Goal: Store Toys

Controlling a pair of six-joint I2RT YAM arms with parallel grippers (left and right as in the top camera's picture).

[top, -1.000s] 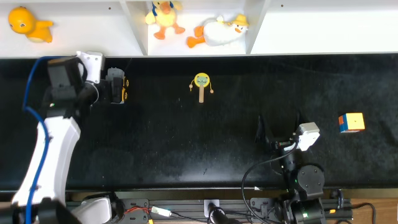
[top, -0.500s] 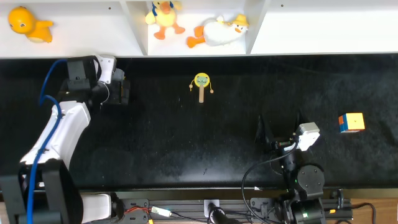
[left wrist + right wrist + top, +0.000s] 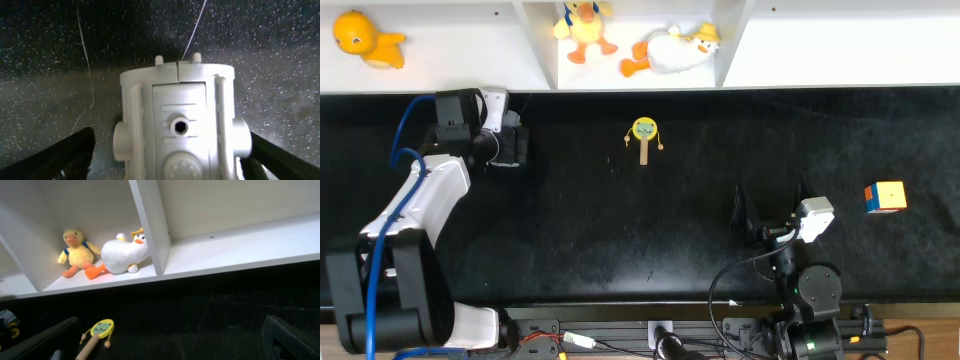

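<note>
Left tool (image 3: 512,146), about to pinch the toy vehicle (image 3: 177,125) by its sides over the counter (image 3: 620,230) just before the shelf (image 3: 440,78), should probably lift it clear of the shelf's lip and spread only once the toy rests inside; its white underside shows no readable writing.

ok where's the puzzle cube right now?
Top view: the puzzle cube sits on the black mat at the far right, on the right arm's side. It is apart from the open right gripper and short of the white shelf.
</note>
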